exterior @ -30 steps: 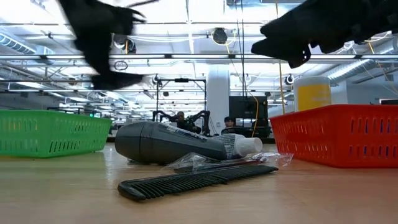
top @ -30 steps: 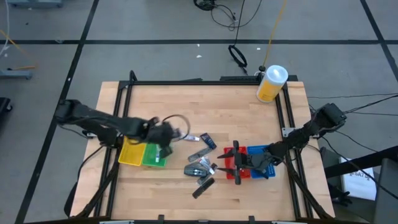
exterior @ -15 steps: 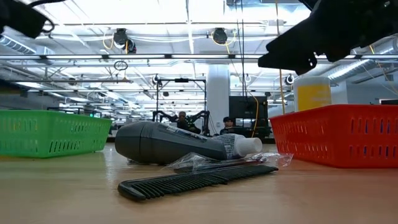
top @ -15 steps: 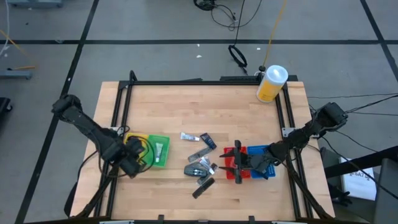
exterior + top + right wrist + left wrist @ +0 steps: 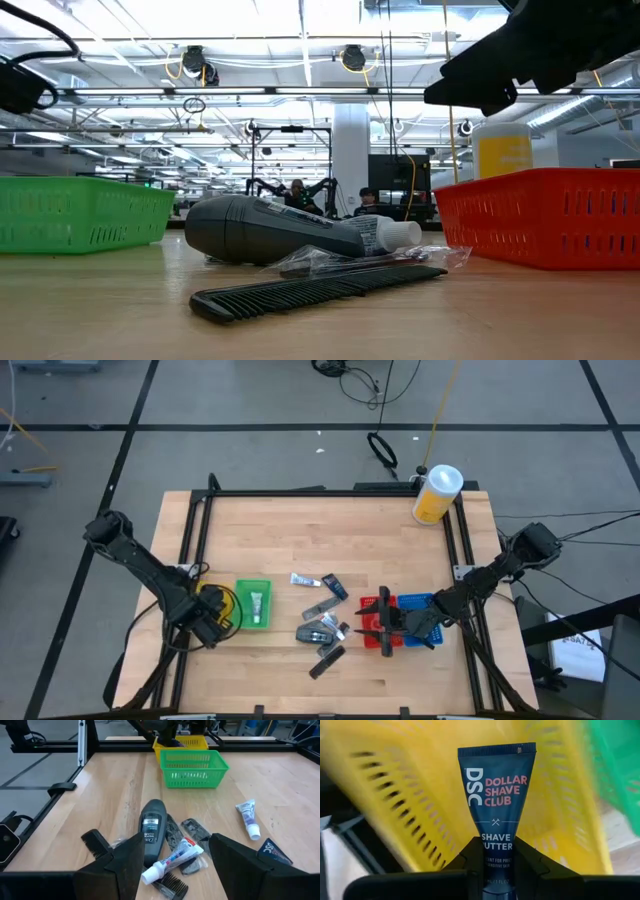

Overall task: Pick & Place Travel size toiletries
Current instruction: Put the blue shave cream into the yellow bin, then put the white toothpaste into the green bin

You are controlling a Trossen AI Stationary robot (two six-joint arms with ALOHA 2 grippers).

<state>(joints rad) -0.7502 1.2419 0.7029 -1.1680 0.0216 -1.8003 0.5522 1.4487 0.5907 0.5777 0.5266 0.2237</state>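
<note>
My left gripper (image 5: 207,622) is shut on a dark blue "Shave Butter" tube (image 5: 496,785) above the yellow bin (image 5: 560,795), which stands at the table's near left beside the green bin (image 5: 254,603). A white tube (image 5: 305,580), a dark blue packet (image 5: 337,588), a grey packet (image 5: 322,605), a dark bottle (image 5: 151,827), a toothpaste tube (image 5: 172,859) and a black comb (image 5: 315,288) lie on the table's middle. My right gripper (image 5: 177,852) is open and empty above the red bin (image 5: 368,606). My left gripper pinches the tube's lower part (image 5: 498,851), near its cap end, between its two fingers. The tube lies along the fingers and sticks out past their tips, its flat crimped end (image 5: 497,750) farthest from the gripper. Its crimped end reaches down into the yellow bin.
A blue bin (image 5: 415,603) stands against the red bin at the near right. A big yellow canister with a white lid (image 5: 436,495) stands at the far right corner. A black frame rail (image 5: 195,540) runs along the table's edges. People and other arms show far behind the table.
My left gripper has swung from beside the green bin's far right corner toward the table's left and near edges, and now hangs over the yellow bin with the tube.
</note>
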